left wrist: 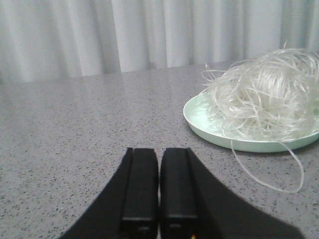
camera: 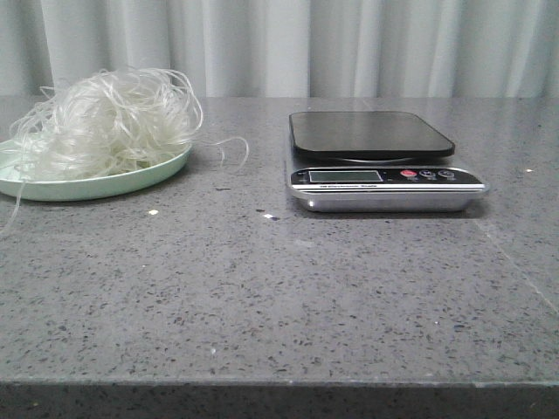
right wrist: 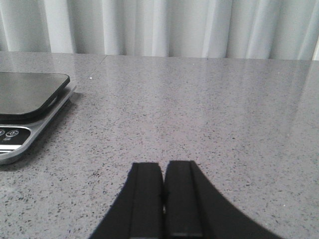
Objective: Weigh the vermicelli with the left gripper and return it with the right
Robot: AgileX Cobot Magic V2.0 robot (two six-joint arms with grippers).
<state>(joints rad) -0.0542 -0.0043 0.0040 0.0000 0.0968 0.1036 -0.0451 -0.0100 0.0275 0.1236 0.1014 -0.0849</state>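
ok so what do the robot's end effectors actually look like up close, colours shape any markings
Both look alike. The left end effector has two flat, rectangular matte black fingers that flare into a wider black base near the camera. A tiny yellowish-red fleck shows at its base edge. The right end effector has the same black slab-like fingers. No cables, labels or logos show, and the arms themselves are out of view.

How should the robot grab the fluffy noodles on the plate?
Probably from above, at the top middle of the vermicelli, where the heap is thickest. It is a loose tangle piled on a shallow plate, so a side approach would likely hit the rim, and stray strands trail over the edge. The left gripper, now shut, must open first.
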